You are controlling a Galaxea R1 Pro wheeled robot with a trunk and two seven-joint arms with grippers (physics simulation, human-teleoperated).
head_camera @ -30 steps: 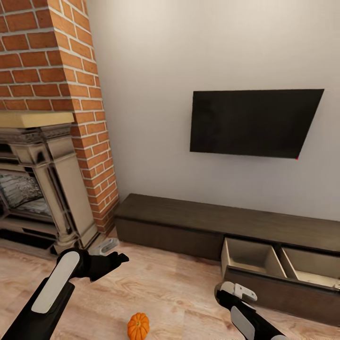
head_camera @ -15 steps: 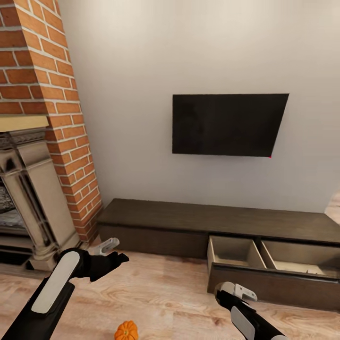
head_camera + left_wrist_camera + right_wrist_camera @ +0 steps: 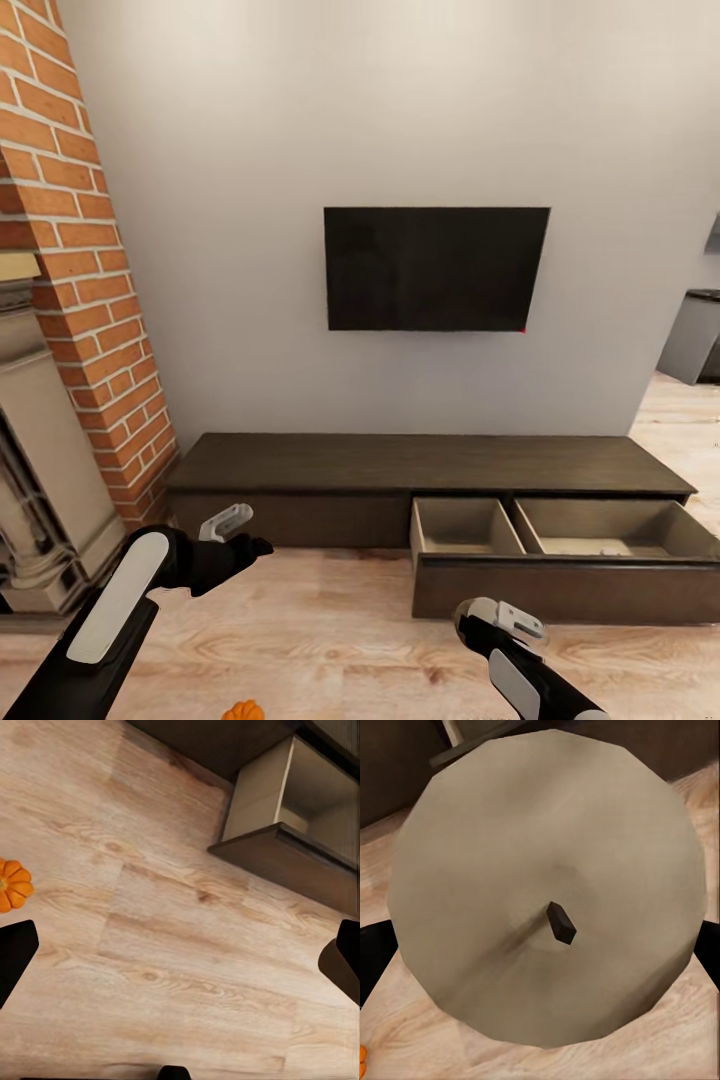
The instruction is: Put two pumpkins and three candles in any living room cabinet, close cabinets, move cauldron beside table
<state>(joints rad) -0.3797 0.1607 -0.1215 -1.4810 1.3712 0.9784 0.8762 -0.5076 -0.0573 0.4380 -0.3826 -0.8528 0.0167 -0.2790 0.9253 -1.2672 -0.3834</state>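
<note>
Dark-brown wood forms the long, low cabinet point(image 3: 420, 462) set against the far wall beneath a black wall-mounted screen point(image 3: 436, 268). At its right half a pull-out drawer point(image 3: 560, 590) is drawn out towards the robot, and two pale beige compartments are exposed. A small pale item can be made out in the right-hand one, but it cannot be identified.

A pale beige round candle with a short dark wick point(image 3: 547, 870) is seen end-on between the black fingers of the right gripper point(image 3: 505, 615), and is judged to be clamped there. The left gripper point(image 3: 245, 535) is held with its fingers wide apart over bare pale wood flooring point(image 3: 180, 945), with nothing between them. A small orange ribbed pumpkin point(image 3: 242, 711) is left on the floor, near the robot and to the left, well apart from the cabinet.

The step in hand is judged to be the carrying of the candle to the open drawer. For the next move, the right arm would have to be brought over one of the compartments, lowered, and its fingers released. The pumpkin remains to be collected and the drawer to be closed.
</note>
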